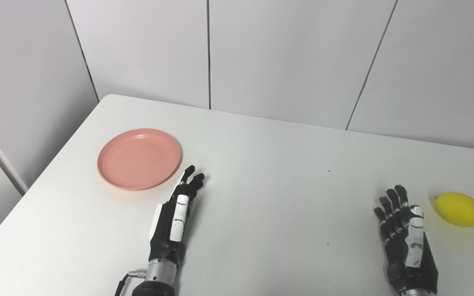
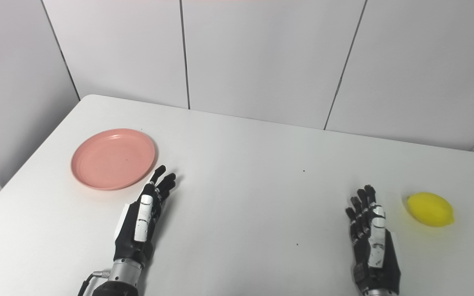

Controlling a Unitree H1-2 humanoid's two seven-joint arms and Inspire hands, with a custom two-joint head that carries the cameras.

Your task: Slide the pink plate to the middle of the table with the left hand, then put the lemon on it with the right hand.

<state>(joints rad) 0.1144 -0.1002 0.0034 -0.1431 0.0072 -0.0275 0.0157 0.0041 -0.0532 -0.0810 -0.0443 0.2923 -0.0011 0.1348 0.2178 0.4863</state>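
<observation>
White bench (image 1: 261, 172), grey panel wall (image 1: 286, 53) behind. Pink plate (image 1: 139, 158) sits on left part of bench, empty, not in the middle. Lemon (image 1: 459, 209) lies on its side at far right of bench, well apart from plate.

Left hand (image 1: 175, 213) low over bench just right of and below the plate, edge-on to camera, fingers straight and pointing away, close side by side, holding nothing. Fingertips (image 1: 190, 169) near plate rim, not clearly touching it; cannot tell if a gap remains.

Right hand (image 2: 372, 236) at lower right, thumb side up, fingers extended and slightly spread, holding nothing. It is just left of lemon, a strip of bare bench between them, no contact.

Cable (image 1: 125, 279) loops off left wrist at bottom edge.
</observation>
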